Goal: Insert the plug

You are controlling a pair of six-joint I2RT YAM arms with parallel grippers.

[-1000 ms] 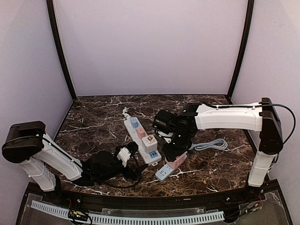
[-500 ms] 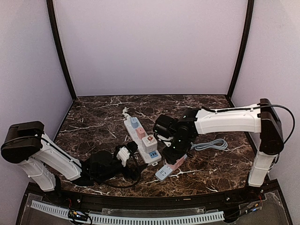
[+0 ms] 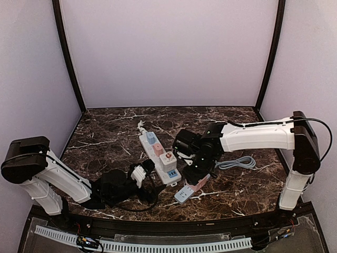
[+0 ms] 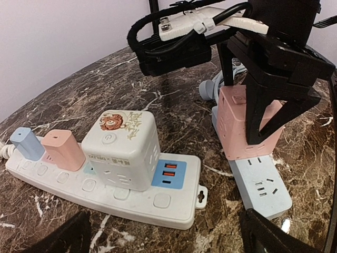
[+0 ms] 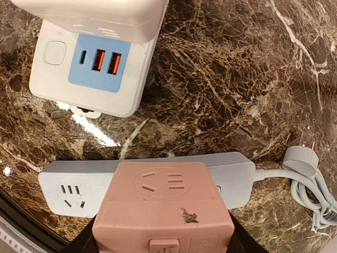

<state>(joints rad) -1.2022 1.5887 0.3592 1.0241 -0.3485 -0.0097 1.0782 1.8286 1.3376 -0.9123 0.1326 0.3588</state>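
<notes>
- The left gripper (image 3: 143, 171) lay low on the dark marble table (image 3: 105, 138), its jaws spread wide and holding nothing.
- To its right, the pale blue plastic power strip (image 5: 68, 191) lay flat, with the pink plastic cube plug (image 5: 163, 208) standing on its middle.
- The right gripper (image 4: 267, 133) pinched the pink plastic cube plug from above.
- Farther back lay the long white plastic power strip (image 4: 105, 196), which carried a white cube adapter (image 4: 122, 146).

On left arm (image 3: 66, 179) and right arm (image 3: 258, 136): white shell links, black joint housings. A black cable (image 4: 135, 32) loops over the right wrist. The right gripper (image 4: 266, 132) is black, angular-framed.
</notes>
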